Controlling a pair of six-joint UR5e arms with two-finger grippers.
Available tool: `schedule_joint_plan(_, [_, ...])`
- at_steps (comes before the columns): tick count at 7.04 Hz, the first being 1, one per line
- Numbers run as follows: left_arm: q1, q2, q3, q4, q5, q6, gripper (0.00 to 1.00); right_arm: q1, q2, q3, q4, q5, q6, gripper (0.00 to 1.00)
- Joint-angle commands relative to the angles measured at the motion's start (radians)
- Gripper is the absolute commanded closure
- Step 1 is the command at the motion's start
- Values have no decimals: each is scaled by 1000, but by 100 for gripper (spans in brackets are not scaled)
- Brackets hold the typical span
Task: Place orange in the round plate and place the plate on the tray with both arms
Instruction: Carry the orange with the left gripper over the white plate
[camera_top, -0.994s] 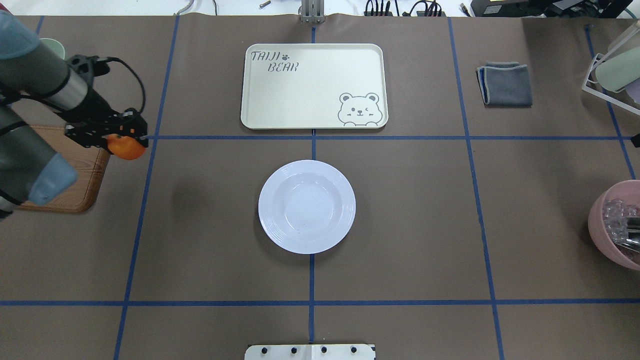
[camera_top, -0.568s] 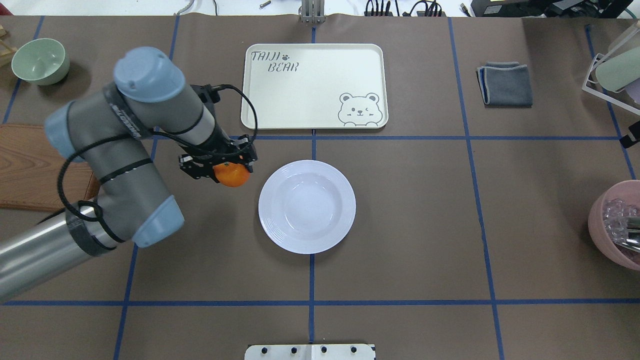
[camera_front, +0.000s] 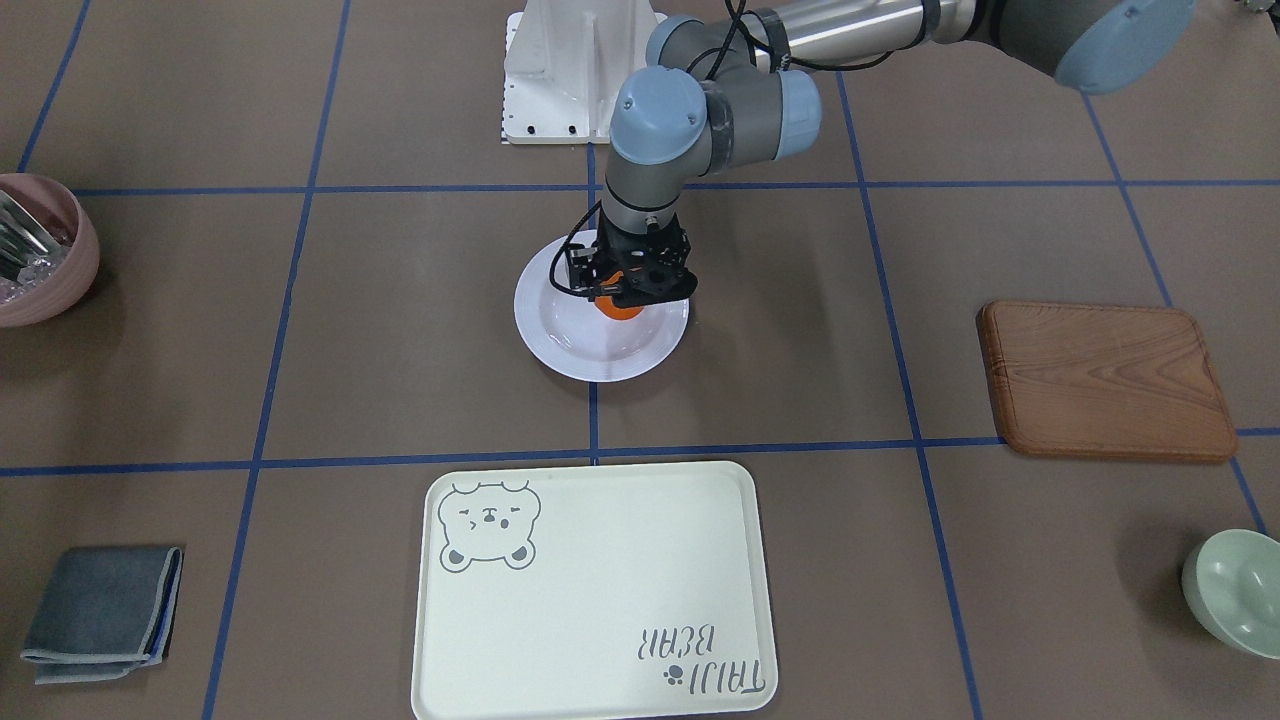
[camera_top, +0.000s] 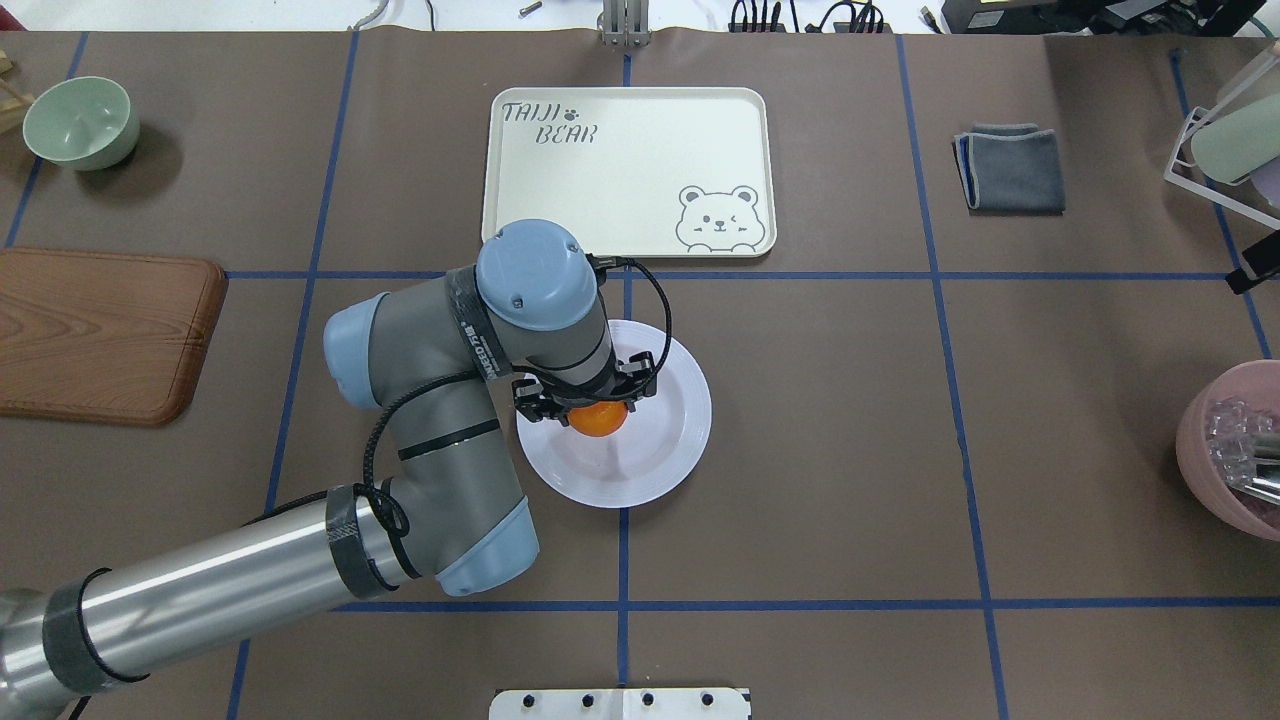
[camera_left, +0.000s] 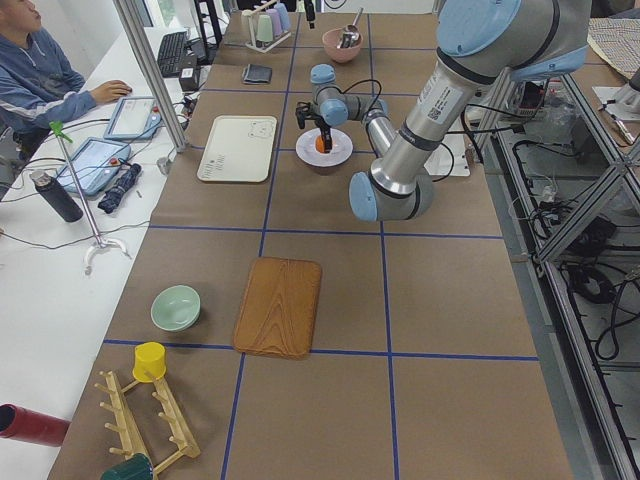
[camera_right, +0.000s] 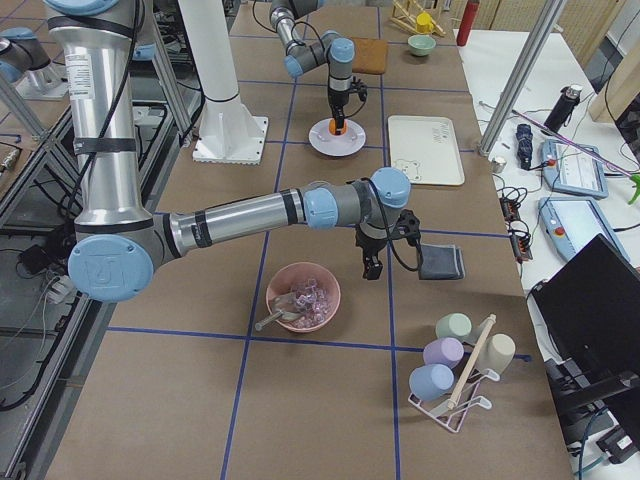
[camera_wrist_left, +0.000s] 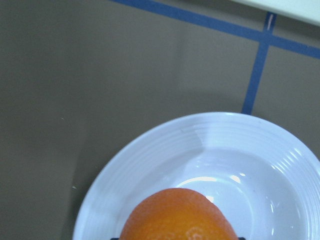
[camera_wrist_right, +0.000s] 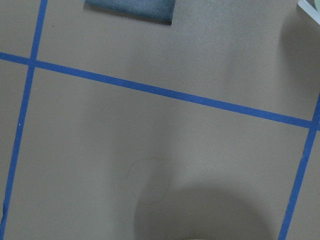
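Orange pinched in left tool, tool pointing down, over round plate centre.

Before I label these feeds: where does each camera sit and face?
Front-facing: across the table, facing the robot; left arm over the round plate.
Overhead: behind the robot, looking down; left pincer holds the orange.
Exterior left: table's end, robot's left; left arm near.
Exterior right: opposite end; right arm near, right pincer near the grey cloth.
Left wrist: down onto orange and plate.
Right wrist: down onto table, cloth's edge.
Shared: front-facing and overhead show the tray.
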Motion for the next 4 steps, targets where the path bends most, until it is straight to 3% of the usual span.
schedule_joint_plan(1, [16,-21,37,-4,11,3,100,-1,1,1,0,0,0,0])
schedule_joint_plan(4, [16,-37,59,-6,11,1,100,-1,2,-1,0,0,0,0])
